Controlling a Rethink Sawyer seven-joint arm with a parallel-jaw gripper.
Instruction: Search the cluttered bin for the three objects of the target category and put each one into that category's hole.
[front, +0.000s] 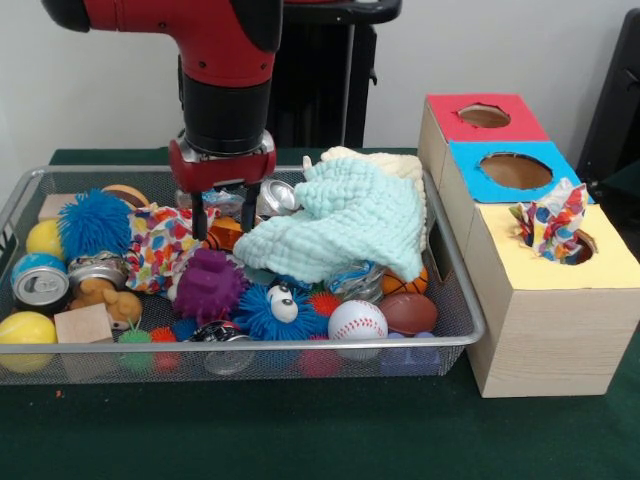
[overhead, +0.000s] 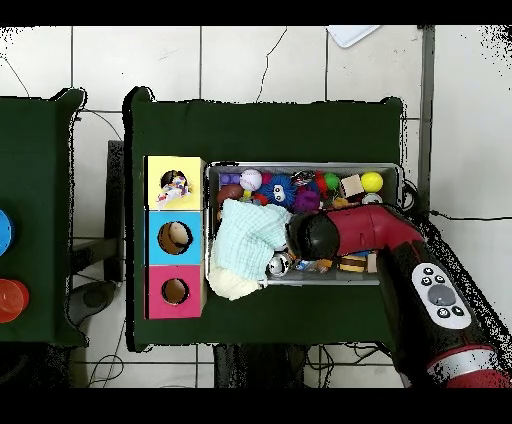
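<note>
The silver wire-mesh bin is full of toys. One polka-dot cloth lies at the bin's left middle. Another polka-dot cloth sticks up out of the hole in the yellow-topped box. I see no other polka-dot cloth. My gripper hangs just right of the cloth in the bin, its fingers spread, and it holds nothing. A mint-green waffle cloth lies over a cream one at the right. In the overhead view the arm hides the gripper, and the cloth shows in the yellow hole.
The blue-topped box and red-topped box stand behind the yellow one. The bin holds a baseball, a brown football, a purple spiky ball, a blue fuzzy ball, a can and a wooden block.
</note>
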